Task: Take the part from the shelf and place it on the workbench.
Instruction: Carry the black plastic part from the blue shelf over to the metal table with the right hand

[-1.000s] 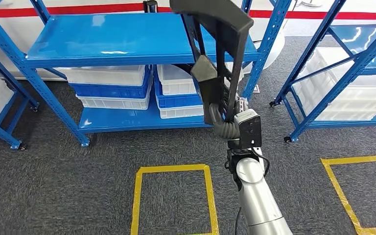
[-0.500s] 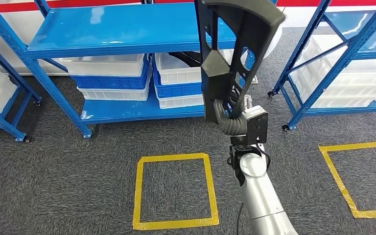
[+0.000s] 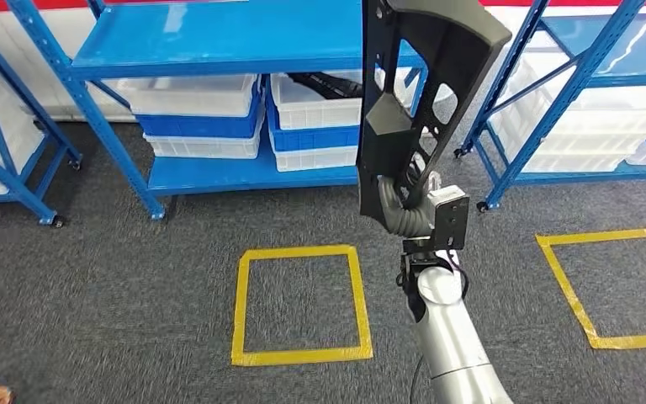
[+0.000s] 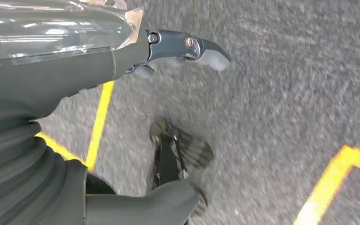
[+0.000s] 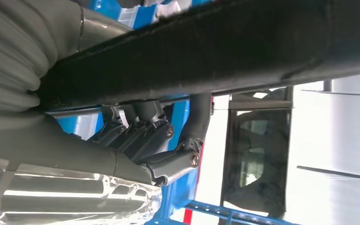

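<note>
From the head view I see my right robot hand gripping the lower end of the black part, a large dark framed piece with cut-out openings, held upright in the air in front of the blue shelf; its top runs off the picture's edge, so I cannot make out its full shape. The fingers are mostly hidden behind the part there, but in the right wrist view the dark fingers curl up against the underside of a thick black bar of the part, which blocks most of what lies beyond. White and blue bins sit stacked on the shelf's lower level, partly hidden by the part. On the grey carpet below lies a yellow tape square, with a second one cut off at the right. My left robot hand hangs over the carpet holding nothing, its thumb and fingers apart, the picture blurred.
</note>
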